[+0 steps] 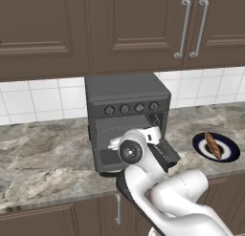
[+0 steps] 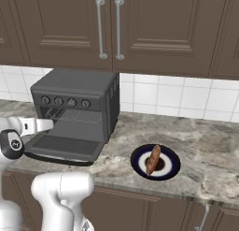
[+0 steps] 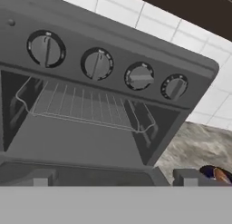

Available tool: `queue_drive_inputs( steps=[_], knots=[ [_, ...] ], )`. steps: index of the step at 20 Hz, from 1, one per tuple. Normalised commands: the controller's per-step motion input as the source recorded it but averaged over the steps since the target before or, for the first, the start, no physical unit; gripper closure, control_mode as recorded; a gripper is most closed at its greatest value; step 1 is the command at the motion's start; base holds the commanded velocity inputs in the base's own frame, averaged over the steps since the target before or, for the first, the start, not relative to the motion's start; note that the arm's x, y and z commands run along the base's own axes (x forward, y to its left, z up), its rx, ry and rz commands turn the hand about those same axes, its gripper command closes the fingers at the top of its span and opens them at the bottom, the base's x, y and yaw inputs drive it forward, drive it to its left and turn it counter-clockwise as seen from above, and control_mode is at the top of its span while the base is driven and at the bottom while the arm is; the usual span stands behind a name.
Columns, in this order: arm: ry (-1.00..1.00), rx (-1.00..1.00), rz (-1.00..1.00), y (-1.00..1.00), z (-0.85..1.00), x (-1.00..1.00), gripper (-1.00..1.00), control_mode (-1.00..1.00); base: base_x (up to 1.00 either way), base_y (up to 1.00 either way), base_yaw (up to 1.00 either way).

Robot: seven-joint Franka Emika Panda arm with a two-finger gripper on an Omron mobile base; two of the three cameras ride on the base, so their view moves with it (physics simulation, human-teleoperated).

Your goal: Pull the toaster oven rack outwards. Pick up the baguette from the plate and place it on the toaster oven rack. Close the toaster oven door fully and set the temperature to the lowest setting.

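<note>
Facing the dark grey boxy toaster oven (image 3: 113, 82), the jaws stand wide and empty; its door (image 2: 63, 148) hangs open, thin wire rack (image 3: 86, 107) inside; slim orange-brown baguette (image 2: 153, 160) lies on the round blue plate (image 2: 172, 165).

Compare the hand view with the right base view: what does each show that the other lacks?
Hand view: the toaster oven rack up close inside the cavity, all four knobs large. Right base view: the toaster oven door folded down, the upper cabinets, the whole plate with the baguette on it. Both: the toaster oven open.
</note>
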Motion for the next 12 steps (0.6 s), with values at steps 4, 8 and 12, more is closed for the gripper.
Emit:
queue_drive_inputs(
  steps=[4,8,12],
  knots=[
    [0.0,-0.19,0.0,0.0,0.0,0.0,-1.0,-1.0,0.0,0.0,0.0],
    [0.0,-0.1,0.0,0.0,0.0,0.0,-1.0,-1.0,0.0,0.0,0.0],
    [0.0,-0.03,0.0,0.0,0.0,0.06,-1.0,-1.0,0.0,0.0,0.0]
  ],
)
